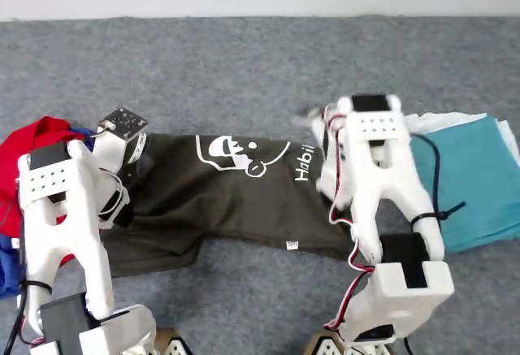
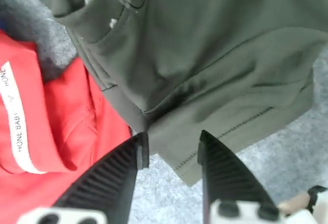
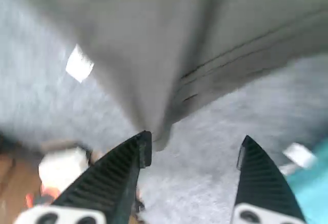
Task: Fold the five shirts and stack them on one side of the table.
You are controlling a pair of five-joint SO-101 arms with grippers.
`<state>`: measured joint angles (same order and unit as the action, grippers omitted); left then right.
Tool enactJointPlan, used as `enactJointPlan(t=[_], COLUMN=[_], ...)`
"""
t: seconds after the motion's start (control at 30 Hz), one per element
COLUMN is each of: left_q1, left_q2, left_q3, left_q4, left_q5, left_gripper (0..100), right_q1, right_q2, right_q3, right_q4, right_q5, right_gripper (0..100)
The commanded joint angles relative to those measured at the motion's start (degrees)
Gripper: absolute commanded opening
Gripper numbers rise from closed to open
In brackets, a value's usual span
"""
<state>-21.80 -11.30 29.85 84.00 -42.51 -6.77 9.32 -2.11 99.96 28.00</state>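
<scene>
surface: grey felt-like table (image 1: pixel 244 54) under a pale wall, with both arms leaning in from the near edge.
shirt in hand: a dark olive shirt (image 1: pixel 244 196) lies spread across the middle, white print up, one end under each arm. it is rumpled along the near edge and folded once lengthwise.
other shirts: a red shirt (image 1: pixel 36 136) is bunched at the left edge, touching the olive shirt, and a blue shirt (image 1: pixel 6 270) lies just beside it. a teal shirt (image 1: pixel 463 180) sits folded at the right on top of a white shirt (image 1: pixel 443 119).
left pincer: the left gripper (image 2: pixel 171 144) is parted to a narrow gap, low over a hemmed corner of the olive shirt. the cloth edge runs between its fingers and nothing is clamped.
right pincer: the right gripper (image 3: pixel 195 147) gapes wide at the other end of the olive shirt. one finger is at the cloth edge, the other over bare table, and it holds nothing.
step in hand: probably pinching both ends of the olive shirt for a fold.
doing it well: the right side likely needs to slide further onto the cloth so that both fingers straddle the edge. both sides should bite the hem itself, where the layers are thick, then lift evenly to keep the fold square.
risk: the red shirt lies just beside the left finger and should stay out of the bite.
progress: two shirts look stacked at the right and three are not fully folded.
</scene>
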Motion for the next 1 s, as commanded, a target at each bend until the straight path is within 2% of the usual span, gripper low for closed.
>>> enactJointPlan(t=[0.0,0.07,0.17,0.57,0.67,0.77,0.9,0.97], left_q1=[-0.4,-0.4,-0.4,-0.4,-0.4,-0.4,-0.4,-0.4], left_q2=[-1.6,-1.6,-1.6,-1.6,-1.6,-1.6,-1.6,-1.6], left_q3=[0.7,2.6,5.4,6.5,6.5,6.5,6.5,6.5], left_q4=[0.6,0.5,0.3,0.6,0.6,0.6,0.6,0.6], left_q5=[-1.1,-1.1,-1.1,-0.8,1.3,1.3,1.3,1.3], left_gripper=[16,16,16,16,16,16,16,16], right_q1=[1.5,2.6,2.8,2.6,2.1,0.5,-1.1,-0.7], right_q2=[-0.1,1.0,6.7,28.5,31.8,33.5,35.3,36.2], right_q3=[-10.8,-9.9,-6.9,-15.3,-17.3,-19.0,-22.7,-25.1], right_q4=[-5.0,-10.7,-15.6,-16.3,-16.2,-13.8,-6.5,-3.5], right_q5=[-14.2,-20.0,-22.9,-23.1,-22.8,-21.5,-14.7,-13.2], right_gripper=[27.3,27.3,27.3,27.0,26.5,18.6,0.0,2.6])
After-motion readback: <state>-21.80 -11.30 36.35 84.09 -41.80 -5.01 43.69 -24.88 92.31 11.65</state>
